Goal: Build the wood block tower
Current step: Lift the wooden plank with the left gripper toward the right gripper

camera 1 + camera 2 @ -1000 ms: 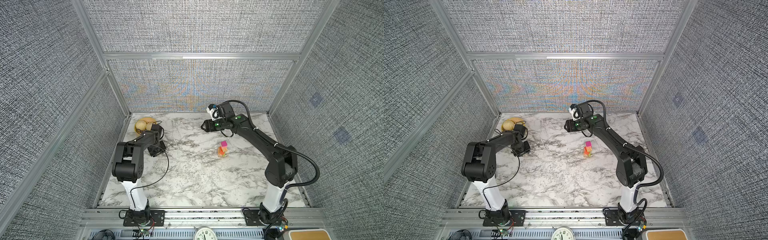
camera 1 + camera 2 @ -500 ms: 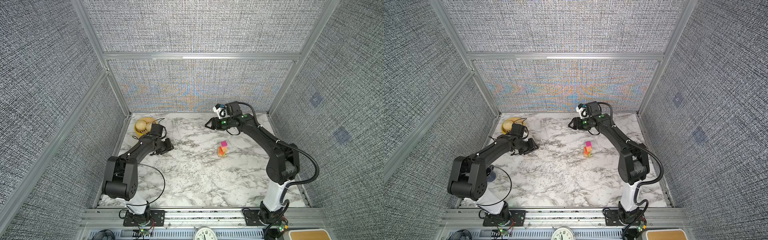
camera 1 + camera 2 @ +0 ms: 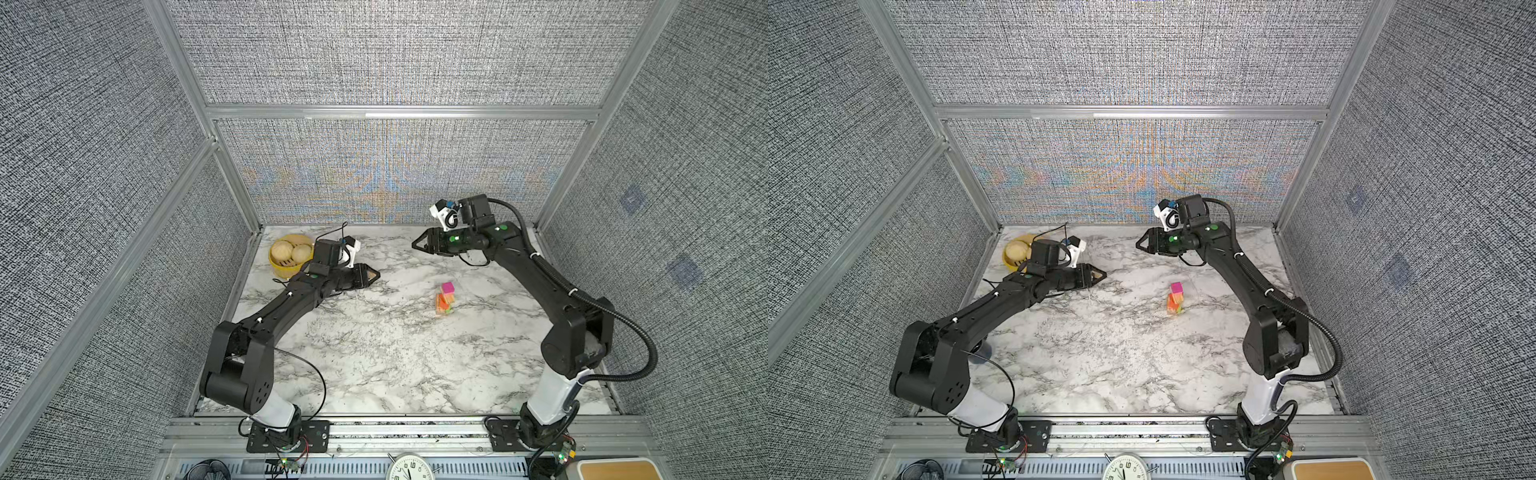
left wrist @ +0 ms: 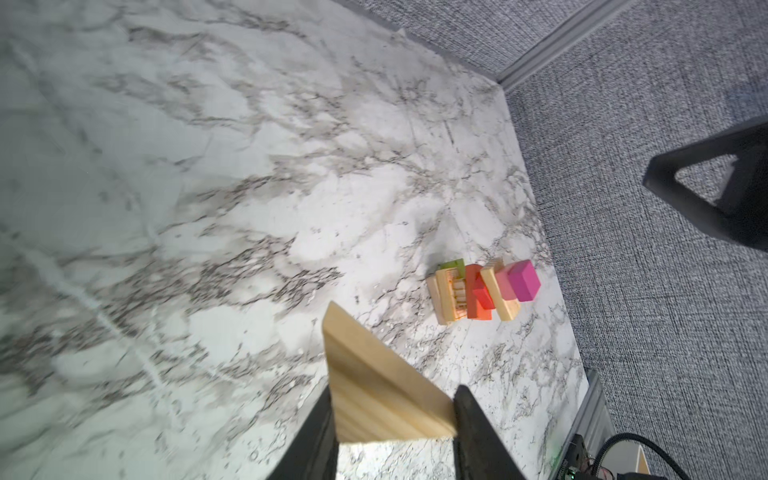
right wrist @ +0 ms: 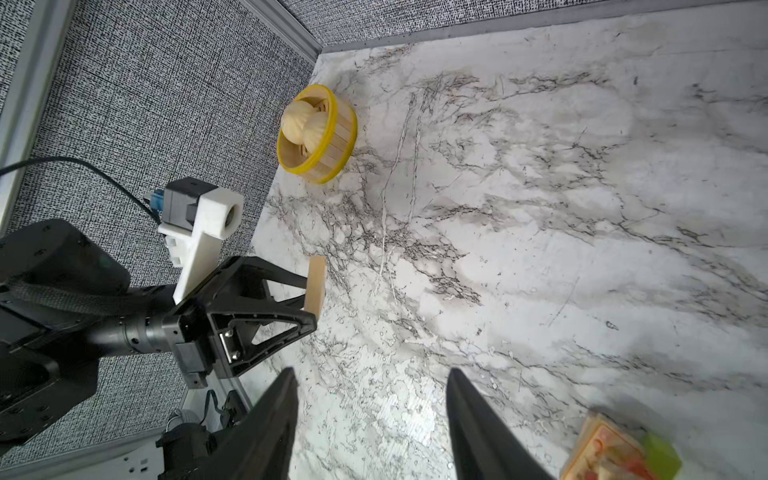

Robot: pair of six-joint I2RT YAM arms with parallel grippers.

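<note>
Grey woven-fabric wall panels [image 3: 395, 54] are enclosing the cell on three sides in both top views. Silver aluminium frame rails [image 3: 399, 113] are running across the upper middle of the frame and down the corners. A white grey-veined marble-pattern tabletop [image 3: 395, 365] is filling the lower centre. A round white analogue clock [image 3: 409, 467] is sitting at the bottom edge. Even, diffuse light is falling throughout.

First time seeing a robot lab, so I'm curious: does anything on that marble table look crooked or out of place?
Yes. The tower is uneven: its tan bar sits skewed under the pink block, and the magenta cube on top seems shifted toward one edge.
</note>
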